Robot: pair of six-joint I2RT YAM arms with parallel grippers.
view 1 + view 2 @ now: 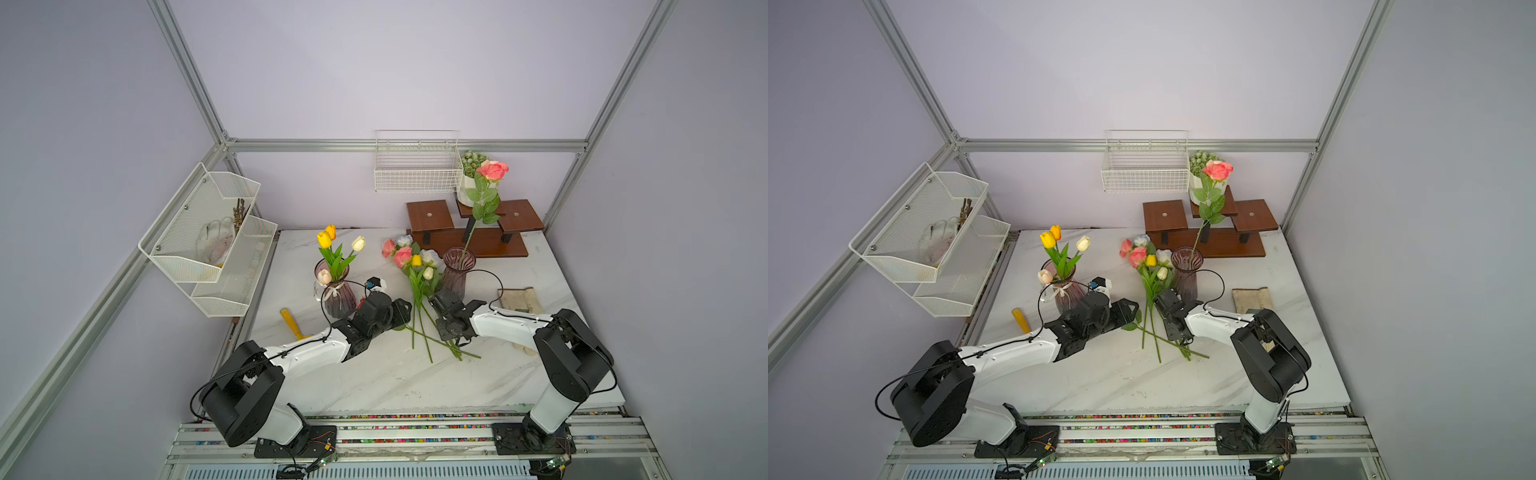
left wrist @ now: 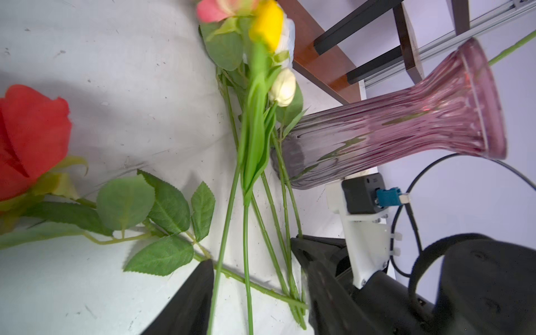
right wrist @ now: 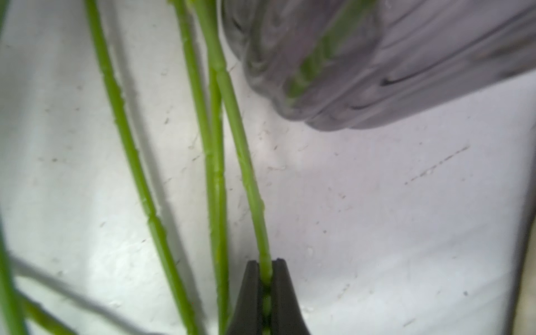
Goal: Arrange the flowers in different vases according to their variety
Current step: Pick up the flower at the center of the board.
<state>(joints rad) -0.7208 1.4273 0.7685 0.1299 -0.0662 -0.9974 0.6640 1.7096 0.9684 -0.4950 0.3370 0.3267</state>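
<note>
Vases [image 1: 455,270] number two; right end effector [image 3: 265,264] pinches one stem [image 3: 246,162], left end effector [image 2: 251,252] gapes.

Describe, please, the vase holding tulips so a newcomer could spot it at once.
On the white marble table, look toward the mesh wall shelves. The ribbed purple glass vase there, unlike the slimmer flared vase holding one pink rose, wears a white ribbon bow.
</note>
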